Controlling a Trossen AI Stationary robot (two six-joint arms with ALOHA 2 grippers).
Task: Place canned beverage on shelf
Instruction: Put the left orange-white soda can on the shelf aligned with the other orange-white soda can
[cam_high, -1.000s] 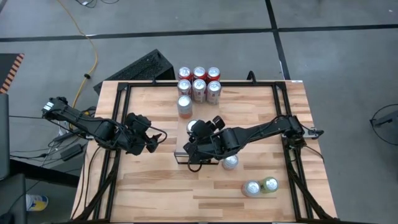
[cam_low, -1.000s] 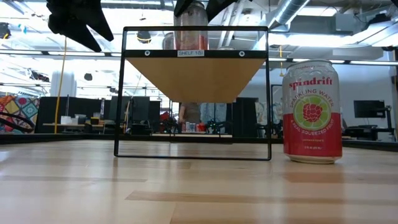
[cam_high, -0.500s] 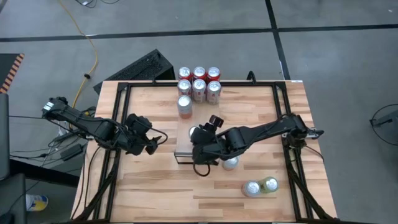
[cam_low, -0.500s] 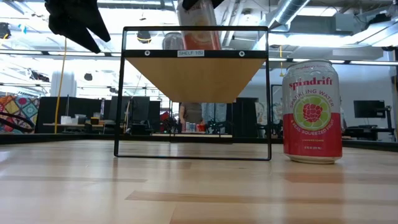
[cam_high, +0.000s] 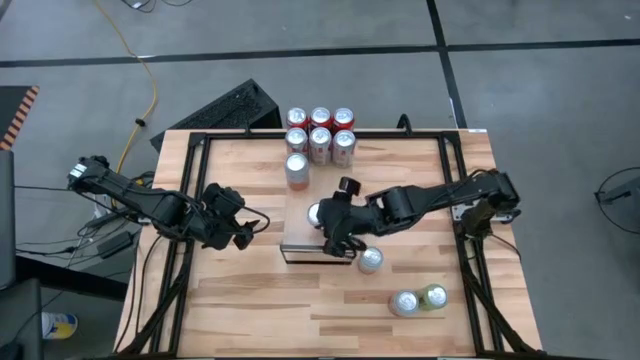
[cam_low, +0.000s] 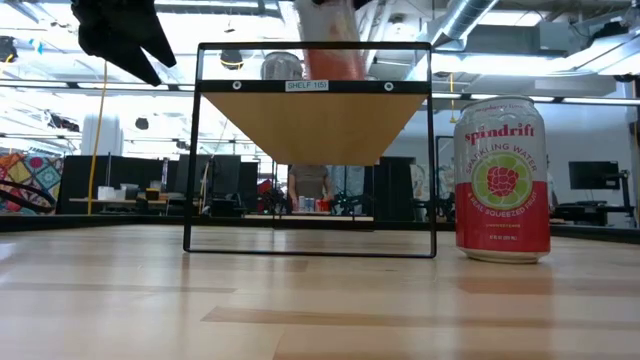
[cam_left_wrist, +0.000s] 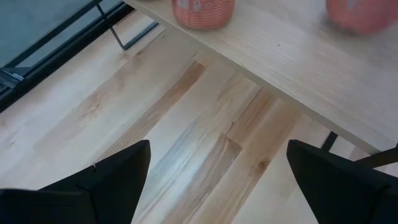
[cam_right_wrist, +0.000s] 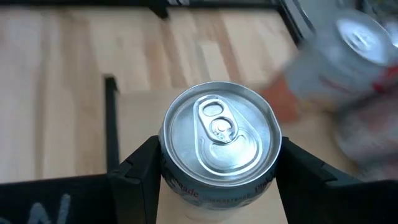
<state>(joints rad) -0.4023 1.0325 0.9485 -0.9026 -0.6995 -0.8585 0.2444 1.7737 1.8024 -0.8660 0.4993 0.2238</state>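
Clamping a silver-topped orange beverage can (cam_right_wrist: 217, 146), the right gripper (cam_high: 335, 222) hung over the light-wood raised shelf (cam_high: 300, 240) at table centre, unreleased; the spread-fingered left gripper (cam_high: 240, 230) waited at nine o'clock.

Held can (cam_right_wrist: 219, 146): lower body foreshortened beneath lid in right wrist view, label unreadable. In low view, same can (cam_low: 330, 45) blurred, top cropped at frame edge. Cans beyond it (cam_right_wrist: 348, 74) blurred in right wrist view, count unclear. One can on shelf (cam_left_wrist: 292, 50) and held can cropped at top of left wrist view. Right gripper (cam_high: 331, 222) mostly hiding can from above.
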